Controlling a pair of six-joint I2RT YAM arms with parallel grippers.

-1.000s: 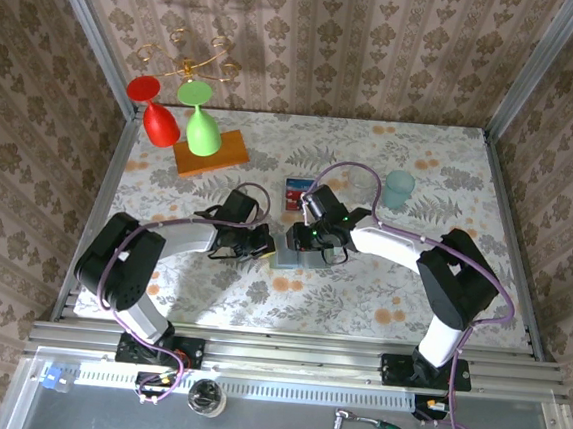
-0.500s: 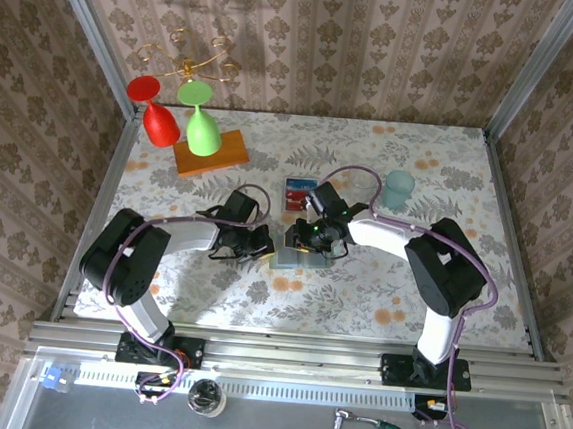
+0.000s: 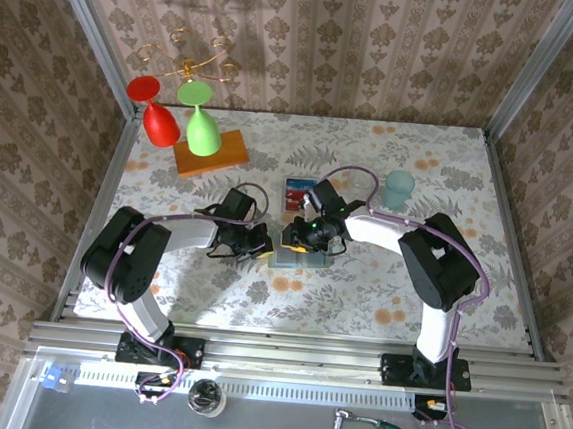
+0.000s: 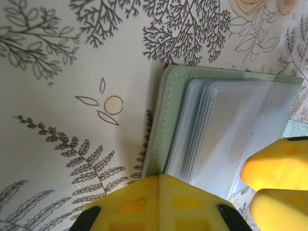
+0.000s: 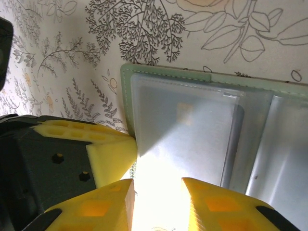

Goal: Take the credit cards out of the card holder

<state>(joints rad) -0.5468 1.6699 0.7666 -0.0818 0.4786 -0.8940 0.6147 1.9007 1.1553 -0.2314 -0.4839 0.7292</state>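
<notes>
Open card holder and a loose card, placed left of the teal cup

The card holder (image 3: 298, 257), pale sage green with stitched, rounded corners (image 4: 166, 120), lies flat and open on the table, left of the translucent teal cup (image 3: 399, 189) and nearer the arm bases. Its stack of clear plastic sleeves (image 5: 192, 125) faces up, and what they hold cannot be told. A small red-and-blue credit card (image 3: 298, 191) lies flat, apart from the holder, left of the cup and about level with it.

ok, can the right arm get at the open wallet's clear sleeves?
Probably yes: the right fingers stand open at the edge of the pale sage-green folding wallet, its clear plastic sleeves lie exposed, and the left fingers sit to one side.
</notes>
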